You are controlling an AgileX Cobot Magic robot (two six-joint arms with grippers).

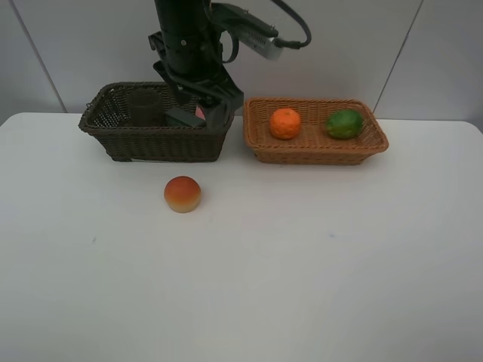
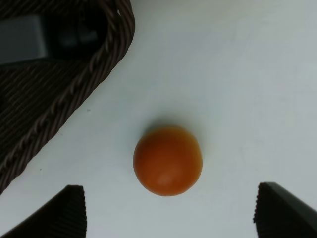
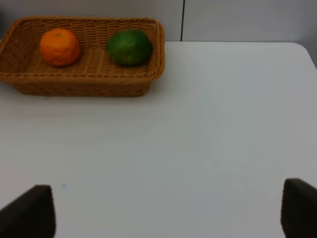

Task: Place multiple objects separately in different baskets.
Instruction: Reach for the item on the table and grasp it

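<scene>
- Left gripper (image 2: 168, 210), jaws spread wide and empty, hovers above the red-yellow peach-like fruit (image 2: 167, 160) on the white table (image 1: 302, 264), beside the dark brown wicker basket (image 1: 113, 128).
- Right gripper (image 3: 168, 213) is splayed, idle.
- Orange (image 1: 285, 123) and green round fruit (image 1: 344, 124) sit in the light tan wicker basket (image 1: 317, 154).
- Next, likely: descend, pinch the peach.

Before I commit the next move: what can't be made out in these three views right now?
- Exterior high: the dark basket's contents; the arm and near wall hide most of it, a dark cylindrical object and a pinkish patch show.
- Exterior high: the right arm, out of frame.
- Left wrist: the left gripper's fingers, cut by the frame edge; a blurred grey shape inside the dark basket.
- Right wrist: the right gripper, only its tips; the peach, out of frame.
</scene>
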